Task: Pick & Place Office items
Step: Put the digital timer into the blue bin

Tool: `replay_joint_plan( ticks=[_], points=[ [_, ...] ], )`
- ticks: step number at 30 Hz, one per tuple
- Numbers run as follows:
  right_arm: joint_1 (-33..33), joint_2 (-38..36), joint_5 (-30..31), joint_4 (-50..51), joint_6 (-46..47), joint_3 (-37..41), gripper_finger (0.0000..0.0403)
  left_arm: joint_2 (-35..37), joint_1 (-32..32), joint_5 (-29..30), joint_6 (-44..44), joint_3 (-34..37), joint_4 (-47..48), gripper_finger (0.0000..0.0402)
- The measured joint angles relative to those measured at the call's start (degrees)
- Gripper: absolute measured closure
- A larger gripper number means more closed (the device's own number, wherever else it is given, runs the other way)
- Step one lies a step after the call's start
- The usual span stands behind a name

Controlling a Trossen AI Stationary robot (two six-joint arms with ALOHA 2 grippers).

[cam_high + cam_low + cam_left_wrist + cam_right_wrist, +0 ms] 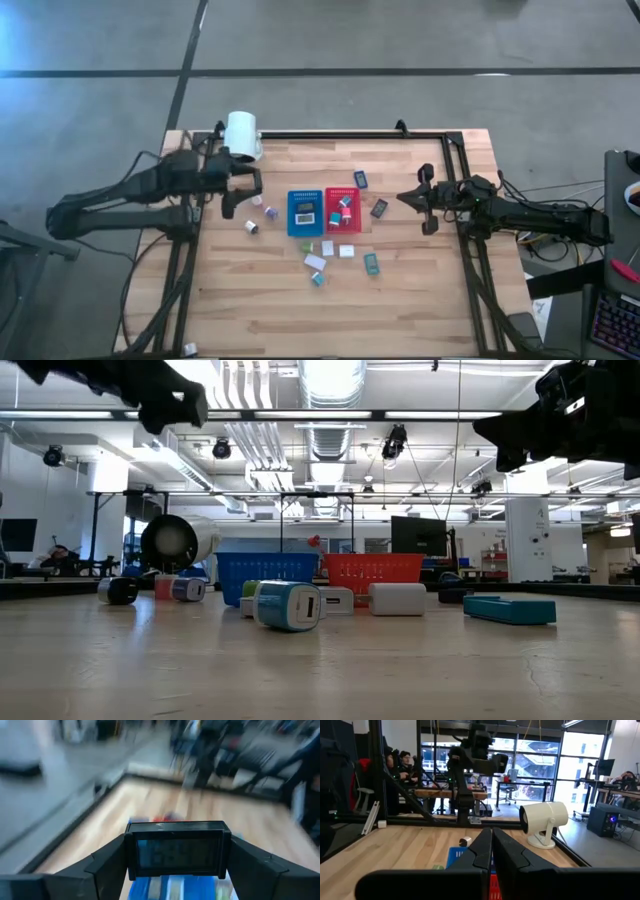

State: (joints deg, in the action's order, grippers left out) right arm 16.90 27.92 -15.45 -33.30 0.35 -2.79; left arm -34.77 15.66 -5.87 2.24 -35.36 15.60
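Clamped in the left end effector [175,870], a small black clock [176,851] is lifted; blue tray [303,212] probably next; right end effector [428,202] closed, empty.

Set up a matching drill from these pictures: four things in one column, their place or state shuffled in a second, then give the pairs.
Things:
1. left gripper
2. right gripper
3. blue tray
4. white cylinder

Place or state:
A. fingers pressed together, holding nothing
B. by the table's far edge, next to the left arm
C. clamped on a small black clock
D. side by side with the red tray

Pairs: 1-C, 2-A, 3-D, 4-B
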Motion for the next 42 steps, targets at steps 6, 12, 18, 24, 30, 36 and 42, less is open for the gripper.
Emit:
replay_joint_plan(
  ticks=[6,12,18,24,30,36,42],
  points=[
    [0.0,0.02,0.01,-0.33,0.12,0.0,0.0394,6.39,-1.29,-4.92,-3.48,15.21,-23.63,0.0117],
    [-0.02,0.04,0.01,-0.37,0.1,0.0,0.0394,7.96,-1.31,-7.7,-4.59,27.14,-37.63,0.0117],
    [0.0,0.04,0.01,-0.36,0.1,-0.06,0.0394,8.0,-1.31,-7.79,-3.78,34.69,-46.95,0.0117],
    [0.0,0.04,0.03,-0.39,0.1,-0.15,0.0394,7.7,-1.31,-7.89,-3.07,35.02,-44.35,0.0117],
    [0.0,0.04,0.44,-0.39,-0.58,-0.17,0.0394,7.67,-1.31,-7.89,-3.49,35.02,-42.78,0.0117],
    [0.01,0.04,0.62,-1.79,-1.52,-0.2,0.0394,7.68,-1.31,-7.88,-3.48,35.02,-42.78,0.0117],
    [-0.02,0.0,0.96,-2.38,-1.63,-0.22,0.0394,7.68,-1.31,-7.87,-3.26,35.02,-42.78,0.0117]
  ],
)
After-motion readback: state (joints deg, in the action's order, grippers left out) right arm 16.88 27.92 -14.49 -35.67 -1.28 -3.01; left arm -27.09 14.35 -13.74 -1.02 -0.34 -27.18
